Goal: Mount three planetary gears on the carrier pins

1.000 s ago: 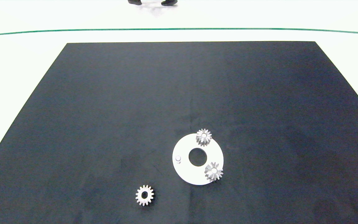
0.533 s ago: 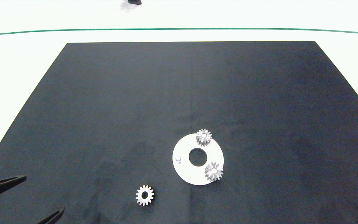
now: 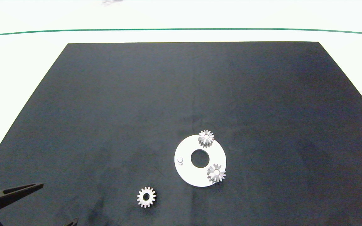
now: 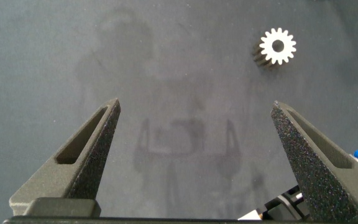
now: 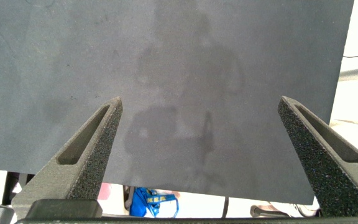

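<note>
Two of the planetary gears sit on carrier pins of the white disc (image 3: 185, 171): the far gear (image 3: 206, 137) at the disc's far edge and the right gear (image 3: 216, 173) at its near right edge. The third pin (image 3: 180, 160), on the disc's left side, stands bare and upright. The disc lies flat on the dark surface (image 3: 181, 94), near the front and a little right of centre. The loose gear (image 3: 146, 197) lies flat on the surface, to the near left of the disc and apart from it, its centre hole showing.

The left hand (image 3: 53, 204) reaches in from the near left corner, its two fingers spread wide and holding nothing, well left of the loose gear. The right hand (image 5: 201, 107) hangs over a bare stretch of the surface close to its edge, fingers also spread wide and empty.
</note>
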Robot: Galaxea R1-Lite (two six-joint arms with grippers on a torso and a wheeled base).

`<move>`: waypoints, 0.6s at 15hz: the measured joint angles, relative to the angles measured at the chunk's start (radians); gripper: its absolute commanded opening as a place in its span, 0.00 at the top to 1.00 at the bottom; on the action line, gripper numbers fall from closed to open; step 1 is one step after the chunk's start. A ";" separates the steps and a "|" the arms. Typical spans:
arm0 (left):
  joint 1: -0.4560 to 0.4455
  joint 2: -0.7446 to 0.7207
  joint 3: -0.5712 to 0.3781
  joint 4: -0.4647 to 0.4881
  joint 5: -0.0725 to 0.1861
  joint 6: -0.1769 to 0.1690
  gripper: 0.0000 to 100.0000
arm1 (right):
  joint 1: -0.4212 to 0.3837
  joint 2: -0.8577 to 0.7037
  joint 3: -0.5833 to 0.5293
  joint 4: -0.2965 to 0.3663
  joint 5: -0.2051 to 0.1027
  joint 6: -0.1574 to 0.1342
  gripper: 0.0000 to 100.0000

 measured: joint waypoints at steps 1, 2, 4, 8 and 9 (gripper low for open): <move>-0.008 -0.001 0.007 -0.003 0.000 -0.001 0.00 | 0.000 -0.001 -0.002 0.000 0.001 0.000 0.00; -0.025 -0.001 0.016 -0.005 0.000 -0.004 0.00 | 0.001 -0.002 -0.003 0.000 0.002 0.000 0.00; -0.051 0.010 0.037 -0.011 0.000 -0.025 0.00 | 0.003 -0.001 -0.003 0.000 0.006 0.001 0.00; -0.076 0.116 0.065 -0.171 0.031 -0.027 0.00 | 0.004 0.011 0.001 -0.009 0.009 0.001 0.00; -0.102 0.148 0.069 -0.185 0.046 -0.027 0.00 | 0.004 0.015 0.002 -0.009 0.008 0.001 0.00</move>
